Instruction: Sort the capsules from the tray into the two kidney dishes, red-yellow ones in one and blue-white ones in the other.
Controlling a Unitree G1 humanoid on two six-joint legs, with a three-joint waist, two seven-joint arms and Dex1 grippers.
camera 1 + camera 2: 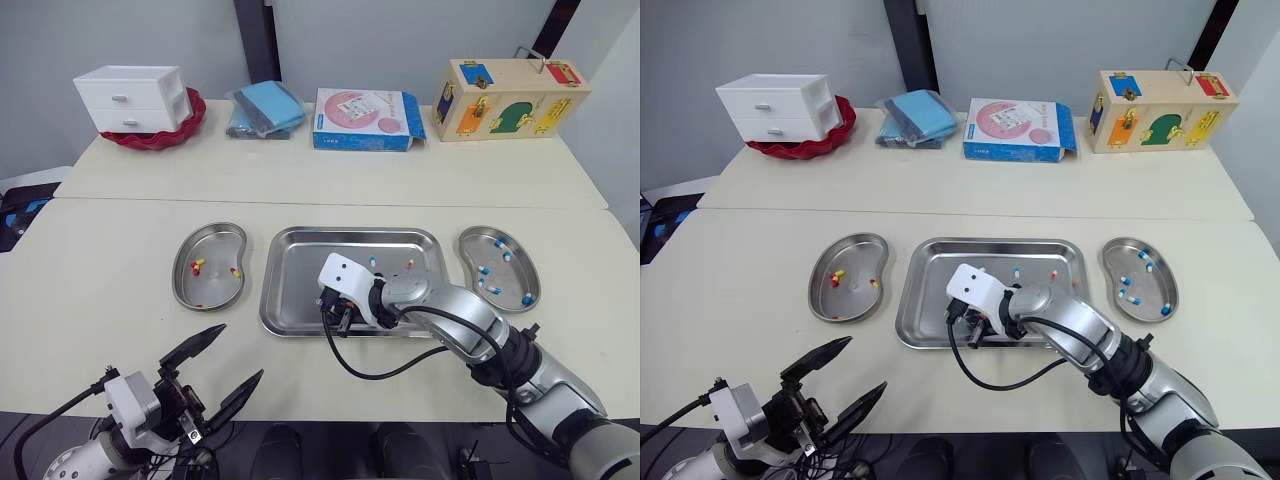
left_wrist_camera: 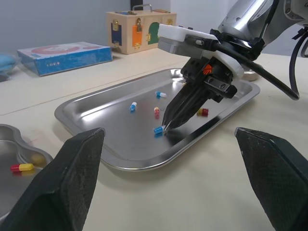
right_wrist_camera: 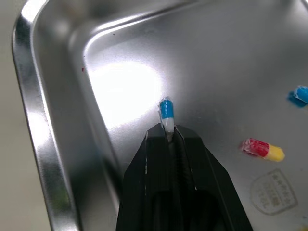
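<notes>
The steel tray (image 1: pixel 350 236) lies in the middle of the table. My right gripper (image 1: pixel 336 318) is down inside its front left corner, shut on a blue-white capsule (image 3: pixel 166 114) whose white end sits between the fingertips while the blue end sticks out. Some red-yellow capsules (image 3: pixel 263 149) and blue-white ones (image 1: pixel 372 262) lie loose in the tray. The left kidney dish (image 1: pixel 218 248) holds red-yellow capsules (image 1: pixel 198 266). In the right kidney dish (image 1: pixel 490 243) are blue-white capsules (image 1: pixel 484 269). My left gripper (image 1: pixel 240 352) hangs open over the table's front left, holding nothing.
Along the back of the table stand a white drawer box (image 1: pixel 135 98) on a red plate, a blue packet (image 1: pixel 265 108), a blue carton (image 1: pixel 365 118) and a wooden lock box (image 1: pixel 508 98). A black cable (image 1: pixel 380 372) loops from my right arm over the tray's front edge.
</notes>
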